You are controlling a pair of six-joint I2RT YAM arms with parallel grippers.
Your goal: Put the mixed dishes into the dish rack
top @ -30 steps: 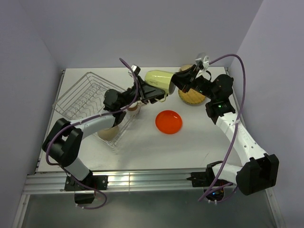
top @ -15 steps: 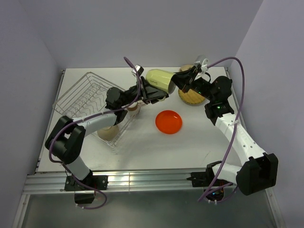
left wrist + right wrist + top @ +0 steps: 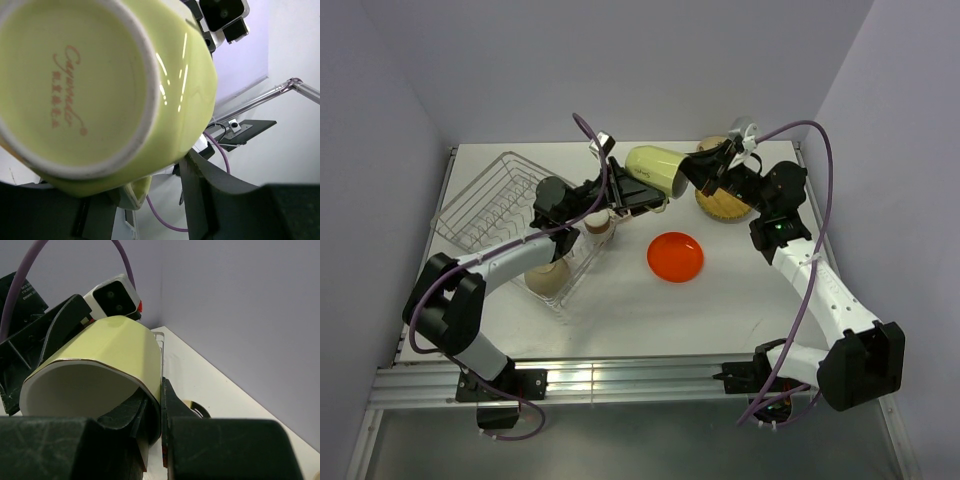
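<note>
The pale yellow mug (image 3: 655, 168) hangs on its side above the table's back middle. My right gripper (image 3: 692, 172) is shut on its rim, one finger inside and one outside, as the right wrist view shows (image 3: 161, 405). My left gripper (image 3: 642, 195) is under the mug's base end with its jaws about half open. In the left wrist view the mug's base (image 3: 95, 85) fills the upper left of the frame, the handle (image 3: 134, 192) sits between my fingers, and the right finger (image 3: 200, 185) touches the mug's side. The silver wire dish rack (image 3: 485, 205) stands at the left.
The orange plate (image 3: 675, 256) lies in the table's middle. The tan woven plate (image 3: 725, 203) lies under my right gripper. A cream dish (image 3: 548, 278) sits at the rack's near end, with a small round dish (image 3: 598, 224) beside it. Walls close in on three sides.
The mug and both grippers have stayed almost in place. My left arm's elbow has shifted slightly left, and the left gripper has settled closer under the mug.
</note>
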